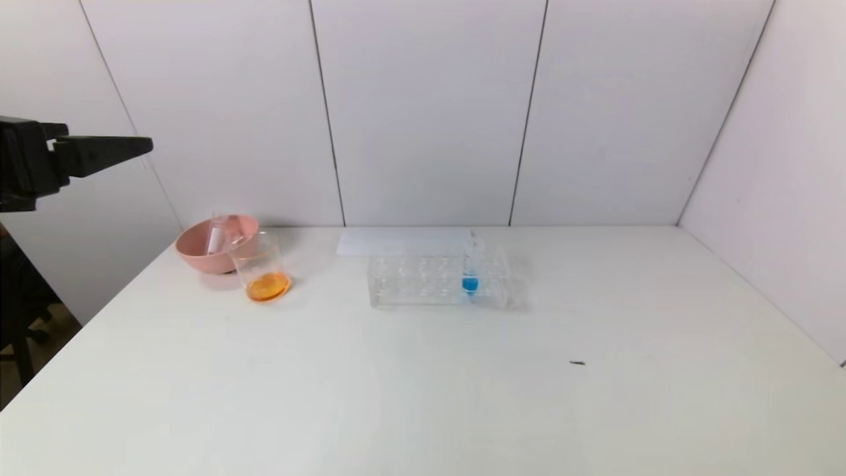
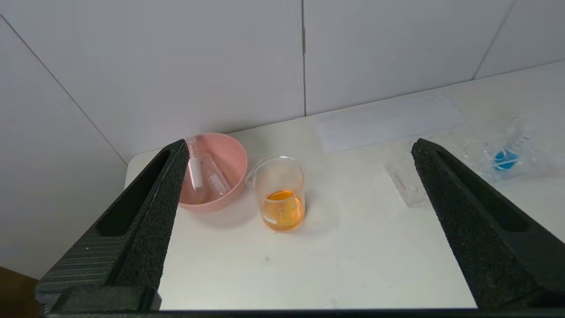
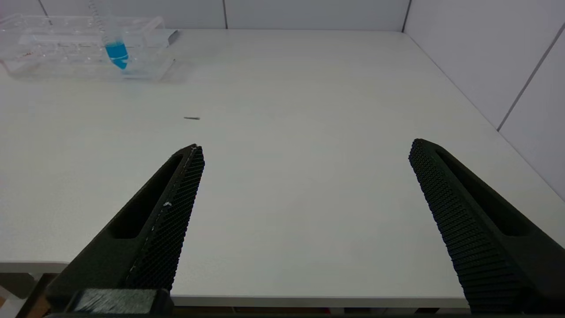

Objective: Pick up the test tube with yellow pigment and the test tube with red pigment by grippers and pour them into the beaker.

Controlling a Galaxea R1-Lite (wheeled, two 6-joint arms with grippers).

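My left end effector gapes wide above the white bench; ahead, the beaker (orange liquid inside) before grey panelled walls.

One beaker with orange liquid, one pink bowl holding two empty tubes, one clear rack with a single blue-tipped tube, one flat clear sheet, and one white table.
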